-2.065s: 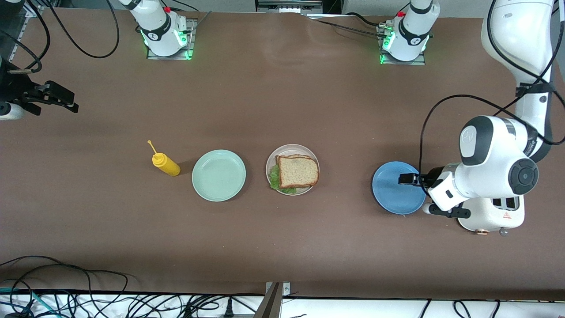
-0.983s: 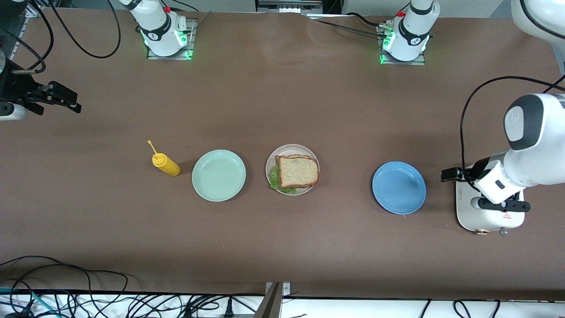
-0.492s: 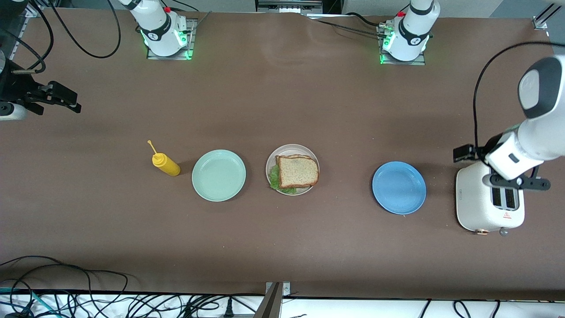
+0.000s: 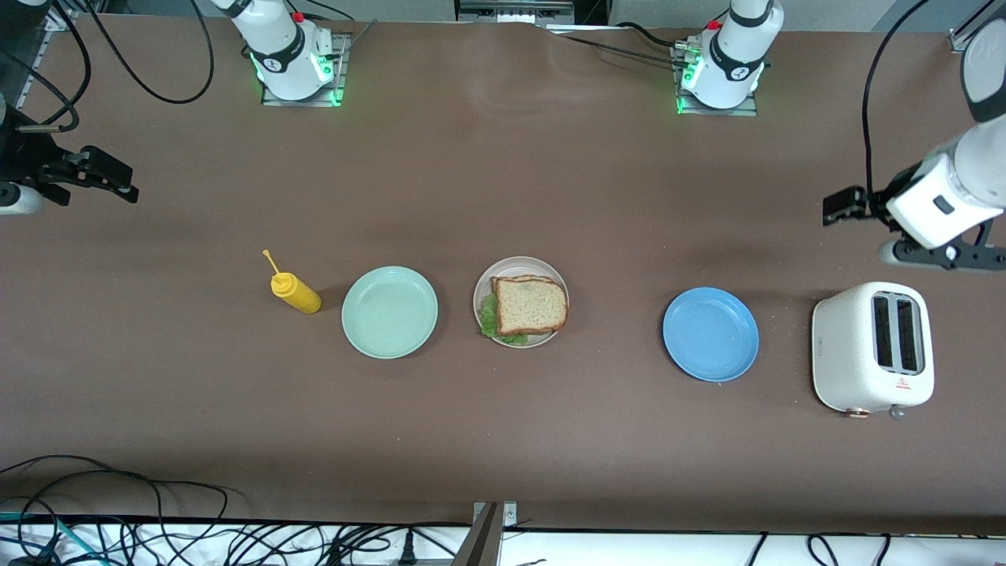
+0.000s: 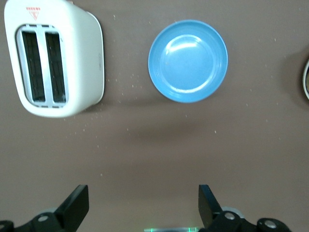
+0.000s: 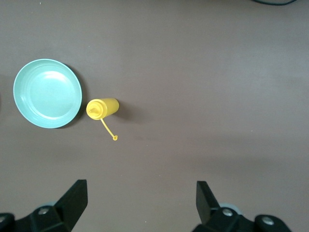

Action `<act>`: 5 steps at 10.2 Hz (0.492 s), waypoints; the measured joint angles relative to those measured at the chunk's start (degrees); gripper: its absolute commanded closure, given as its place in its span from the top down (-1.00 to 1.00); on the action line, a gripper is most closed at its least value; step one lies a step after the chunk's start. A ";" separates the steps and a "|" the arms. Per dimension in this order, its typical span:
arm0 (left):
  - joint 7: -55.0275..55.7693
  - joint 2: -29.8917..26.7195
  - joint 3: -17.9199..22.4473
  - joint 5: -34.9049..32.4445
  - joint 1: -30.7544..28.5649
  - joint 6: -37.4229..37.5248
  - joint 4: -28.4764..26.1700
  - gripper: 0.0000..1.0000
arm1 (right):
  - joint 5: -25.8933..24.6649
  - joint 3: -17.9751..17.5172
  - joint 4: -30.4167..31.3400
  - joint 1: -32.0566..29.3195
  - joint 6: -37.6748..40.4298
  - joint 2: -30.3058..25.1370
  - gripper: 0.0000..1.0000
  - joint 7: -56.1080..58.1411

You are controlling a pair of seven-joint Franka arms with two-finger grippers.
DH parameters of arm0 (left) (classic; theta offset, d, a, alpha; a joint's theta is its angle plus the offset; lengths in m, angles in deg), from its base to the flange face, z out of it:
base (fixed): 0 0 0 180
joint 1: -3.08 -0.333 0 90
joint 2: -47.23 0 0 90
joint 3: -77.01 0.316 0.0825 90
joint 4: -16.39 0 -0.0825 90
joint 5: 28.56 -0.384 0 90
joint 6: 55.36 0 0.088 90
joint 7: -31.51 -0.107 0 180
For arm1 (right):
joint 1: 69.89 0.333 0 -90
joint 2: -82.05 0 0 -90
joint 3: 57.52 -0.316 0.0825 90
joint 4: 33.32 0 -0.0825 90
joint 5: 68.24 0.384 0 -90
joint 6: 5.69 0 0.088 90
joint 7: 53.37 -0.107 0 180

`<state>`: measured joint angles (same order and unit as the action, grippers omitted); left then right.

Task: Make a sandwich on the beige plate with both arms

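**Left arm pulled back; sandwich complete on the beige plate**

Compared with two seconds ago: left gripper (image 4: pixel 835 207) no longer over the blue plate (image 4: pixel 710 334), now lifted away to the frame's right edge, above bare tabletop (image 4: pixel 503 173) and higher in the picture than the white toaster (image 4: pixel 872 349), which is fully uncovered. Jaws wide, holding nothing. Right gripper (image 4: pixel 118 182) parked at the frame's left edge, waiting, also wide and empty.

Sandwich (image 4: pixel 528 306) resting on the beige plate (image 4: pixel 519 265) at frame centre, top slice square on the stack, lettuce peeking out at the lower left. Judged finished, with both arms clear of it.

Left wrist view: toaster slots, blue plate, and only a sliver of the beige plate's rim at the picture's edge. Right wrist view: mint-green plate (image 6: pixel 47 93) and, just beside it, yellow squeeze bottle (image 6: pixel 102 108) standing upright; no sandwich. Only the front view has the sandwich.
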<state>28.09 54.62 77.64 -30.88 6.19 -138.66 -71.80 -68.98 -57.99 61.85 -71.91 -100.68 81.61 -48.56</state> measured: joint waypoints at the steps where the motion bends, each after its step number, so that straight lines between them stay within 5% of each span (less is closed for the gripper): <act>1: 0.00 -1.14 0.15 0.00 0.55 2.12 0.00 1.00 | -0.56 0.00 -0.03 -0.01 -0.14 -0.04 1.00 0.00; 5: 0.00 -5.76 0.71 0.00 0.67 5.36 0.02 1.00 | -0.66 -0.02 -0.07 0.00 0.02 -0.14 1.00 0.00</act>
<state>28.09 48.86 78.35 -30.88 6.86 -133.31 -71.78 -69.64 -58.01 61.78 -71.90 -100.66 81.48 -48.56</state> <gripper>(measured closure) 0.000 0.000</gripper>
